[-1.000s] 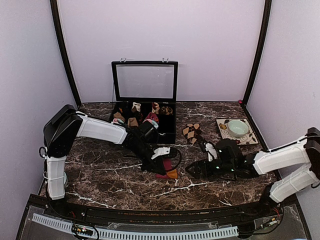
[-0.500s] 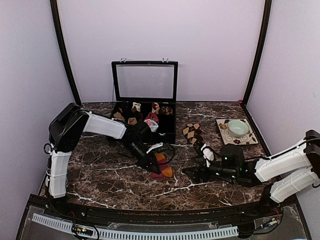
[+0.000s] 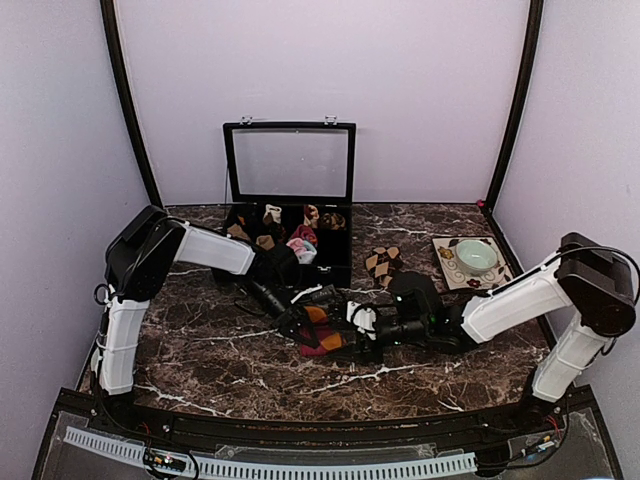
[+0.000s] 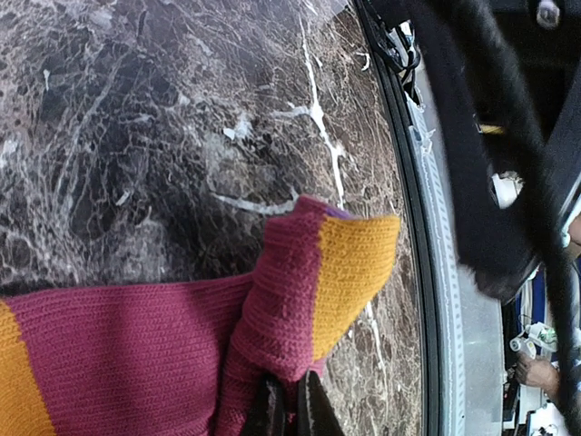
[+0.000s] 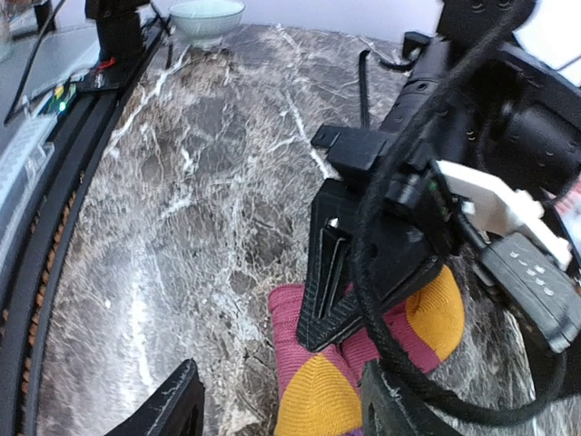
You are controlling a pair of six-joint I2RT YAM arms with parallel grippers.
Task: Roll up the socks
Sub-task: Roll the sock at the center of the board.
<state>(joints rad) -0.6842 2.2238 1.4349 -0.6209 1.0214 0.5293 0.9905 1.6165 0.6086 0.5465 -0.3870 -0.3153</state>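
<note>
- My left gripper (image 4: 289, 411) is pressed tight together on the magenta sock (image 4: 127, 350). It pinches a fold of the knit just behind the orange toe (image 4: 354, 272), and the fabric bunches up where I hold it.
- That sock lies on the marble table (image 3: 200, 350) near the front middle, between my two grippers. Its toe end points toward my right arm.
- My right gripper (image 5: 281, 400) is spread, with one finger on each side of the sock's orange-and-magenta end. The finger on the left of the wrist view is clear of the fabric. I cannot tell whether the other one touches it.
- In the right wrist view, the black fingers of my left gripper stand straight ahead, coming down onto the sock just beyond my own.
- Farther back and a little to the right, the brown-and-beige diamond socks (image 3: 383, 265) lie flat on the table, apart from both grippers.
- Right of them, a pale green bowl (image 3: 476, 256) sits on a patterned mat (image 3: 500, 277).
- At the back stands a black box (image 3: 335, 268) with its lid (image 3: 290, 162) upright. Small rolled socks (image 3: 300, 240) sit in its compartments.
</note>
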